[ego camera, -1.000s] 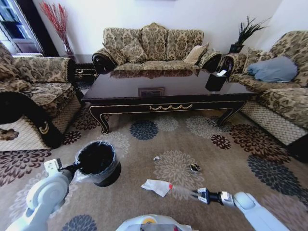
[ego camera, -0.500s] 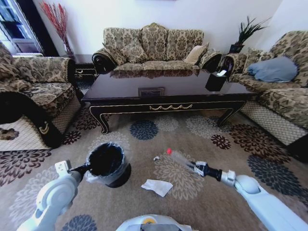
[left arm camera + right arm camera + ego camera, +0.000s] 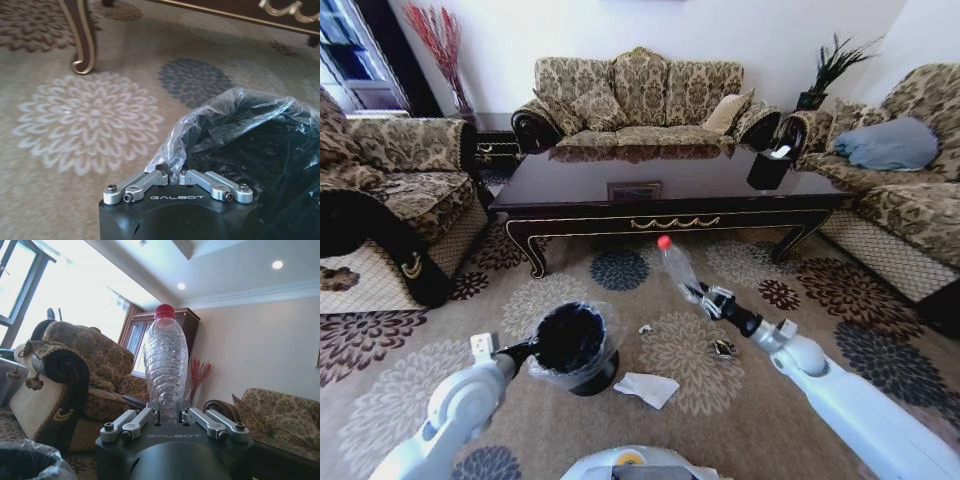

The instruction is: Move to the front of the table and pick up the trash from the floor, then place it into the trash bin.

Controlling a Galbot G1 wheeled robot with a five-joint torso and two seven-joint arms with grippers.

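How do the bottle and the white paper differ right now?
The bottle is off the floor, clamped in the right gripper; the white paper lies on the carpet, untouched. The bottle is clear with a red cap; the paper is opaque, crumpled and flat. Both are outside the trash bin.

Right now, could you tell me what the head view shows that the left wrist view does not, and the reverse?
Head view alone: the right gripper holding the clear bottle aloft, and the crumpled paper on the carpet.

Left wrist view alone: the left gripper close up, pinching the bag at the bin's edge.

Both: the trash bin and the table.
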